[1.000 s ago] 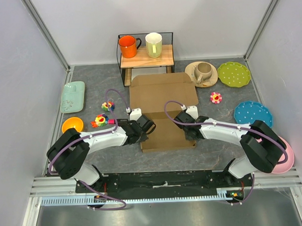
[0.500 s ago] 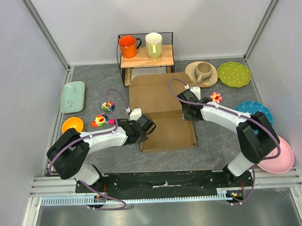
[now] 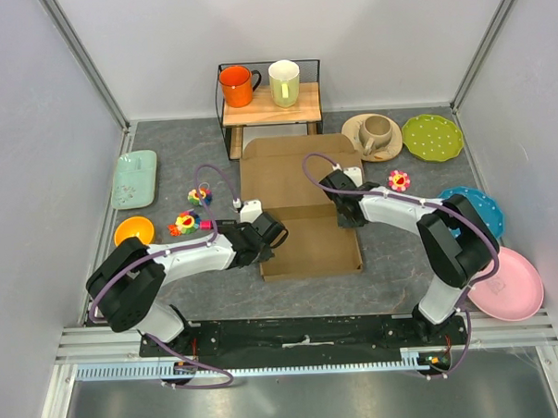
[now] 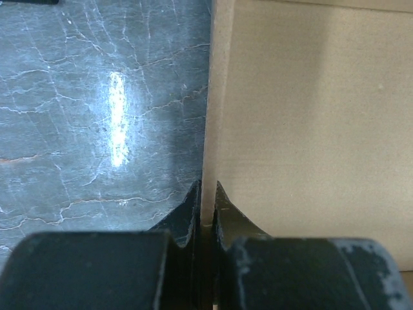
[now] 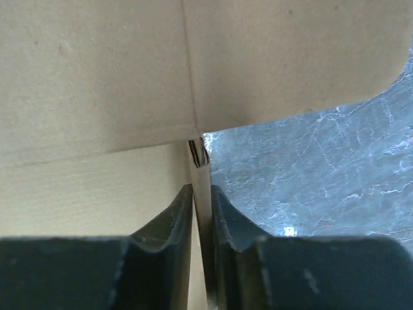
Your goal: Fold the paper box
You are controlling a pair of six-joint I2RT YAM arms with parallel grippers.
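Observation:
The paper box point(image 3: 301, 176) is brown cardboard lying mid-table, its near half with raised side walls and its far lid panel flat. My left gripper point(image 3: 269, 237) is at the box's left wall; in the left wrist view its fingertips point(image 4: 206, 200) are pinched shut on the wall's top edge, the box floor point(image 4: 310, 116) to the right. My right gripper point(image 3: 346, 212) is at the far end of the right wall. In the right wrist view it point(image 5: 201, 201) is shut on that upright wall, just below the crease where the lid panel point(image 5: 97, 77) begins.
A wire rack at the back holds an orange mug point(image 3: 237, 85) and a pale yellow mug point(image 3: 285, 82). A beige cup on a saucer point(image 3: 376, 131), green plate point(image 3: 432, 137), blue plate point(image 3: 478, 205) and pink plate point(image 3: 509, 287) stand right. A mint tray point(image 3: 134, 178), orange bowl point(image 3: 134, 231) and flower toys point(image 3: 187, 220) lie left.
My right gripper left the near part of the right wall, moved back along it, opened and closed on the wall's far end. The left gripper has kept its hold.

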